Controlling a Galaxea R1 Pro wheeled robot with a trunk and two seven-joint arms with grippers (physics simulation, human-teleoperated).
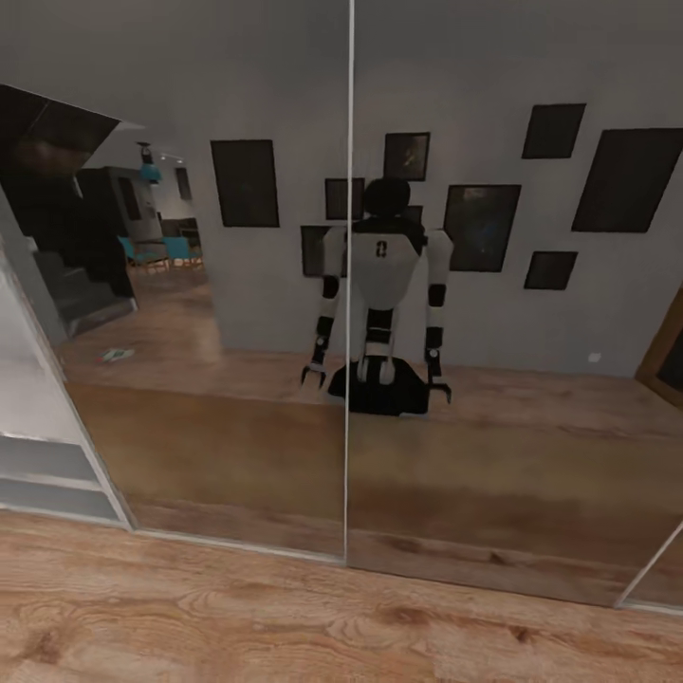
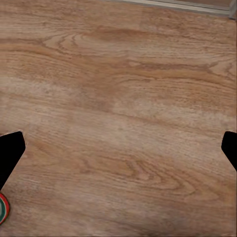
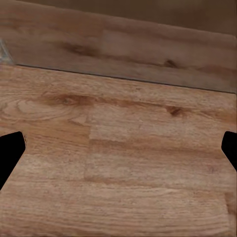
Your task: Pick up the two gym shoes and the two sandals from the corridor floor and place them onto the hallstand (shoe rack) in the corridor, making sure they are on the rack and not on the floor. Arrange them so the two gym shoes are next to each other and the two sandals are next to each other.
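Facing the mirrored wall (image 1: pixel 237 332), I see my own reflection

Both grippers (image 2: pixel 118 148) (image 3: pixel 118 148) spread wide over corridor floor (image 2: pixel 123 98); left wrist catches a gym shoe (image 2: pixel 2 207) edge

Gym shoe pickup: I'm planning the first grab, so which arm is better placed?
Probably left. A red-and-green rimmed edge, likely a gym shoe, sits by the open left gripper. The open right gripper faces bare floor.

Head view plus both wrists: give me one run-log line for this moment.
phase: in transit | facing: mirrored wall | left gripper: open, empty, over corridor floor | right gripper: open, empty | shoes: none held
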